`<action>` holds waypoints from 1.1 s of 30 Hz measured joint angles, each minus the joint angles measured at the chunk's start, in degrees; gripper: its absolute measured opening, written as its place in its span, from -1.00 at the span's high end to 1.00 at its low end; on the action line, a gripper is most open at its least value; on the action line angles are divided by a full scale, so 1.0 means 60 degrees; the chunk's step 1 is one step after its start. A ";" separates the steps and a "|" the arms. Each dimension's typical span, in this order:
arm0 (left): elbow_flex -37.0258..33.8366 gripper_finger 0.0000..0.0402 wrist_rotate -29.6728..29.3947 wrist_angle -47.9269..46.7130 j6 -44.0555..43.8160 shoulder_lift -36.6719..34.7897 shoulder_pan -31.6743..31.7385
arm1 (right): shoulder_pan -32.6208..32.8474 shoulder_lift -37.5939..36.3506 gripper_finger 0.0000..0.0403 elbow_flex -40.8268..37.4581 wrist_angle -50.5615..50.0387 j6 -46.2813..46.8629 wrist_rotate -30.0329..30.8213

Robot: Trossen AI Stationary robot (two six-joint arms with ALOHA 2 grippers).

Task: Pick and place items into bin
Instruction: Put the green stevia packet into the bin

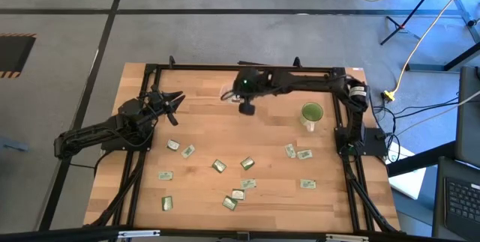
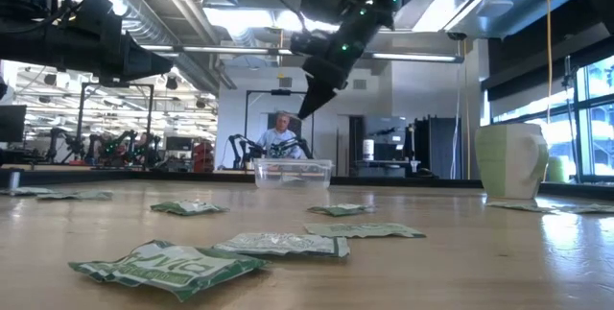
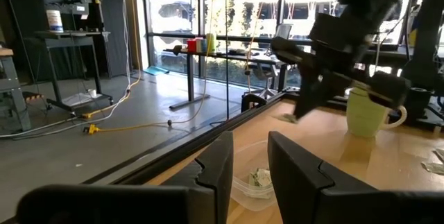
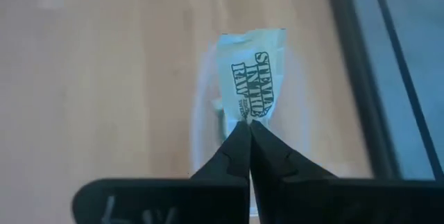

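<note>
Right gripper (image 4: 248, 128) is pinched on one packet (image 4: 254, 77), held above the clear bin (image 2: 293, 173) near the counter's far edge. Release should wait until centred over the opening. The bin already holds at least one packet. Left gripper (image 3: 250, 160) idles slightly parted at the left edge

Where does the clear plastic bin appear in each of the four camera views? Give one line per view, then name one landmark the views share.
High view: the bin lies near the table's far edge, beside the right gripper.
Low view: centre, at the far end of the table, under that gripper.
Left wrist view: low centre, between the left gripper's fingers.
Right wrist view: faint outline behind the held packet.
Shared landmark: the green cup, absent from the right wrist view.
</note>
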 joint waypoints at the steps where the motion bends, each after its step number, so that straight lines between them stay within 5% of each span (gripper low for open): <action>1: -0.0004 0.57 0.0000 0.0000 0.0000 0.0003 -0.0004 | -0.0135 0.0018 0.99 0.0007 -0.0004 0.0008 -0.0003; 7: -0.0002 0.57 0.0000 0.0000 0.0000 0.0000 -0.0001 | -0.0759 0.0592 0.99 0.0011 -0.0135 0.0250 -0.1139; 25: -0.0004 0.57 0.0000 0.0000 0.0002 0.0001 0.0000 | -0.0819 0.1465 0.97 0.0011 -0.0262 0.0256 -0.1194; 33: -0.0002 0.57 0.0000 0.0004 0.0000 -0.0001 -0.0004 | -0.0806 0.1172 0.59 0.0015 -0.0650 0.0503 -0.0849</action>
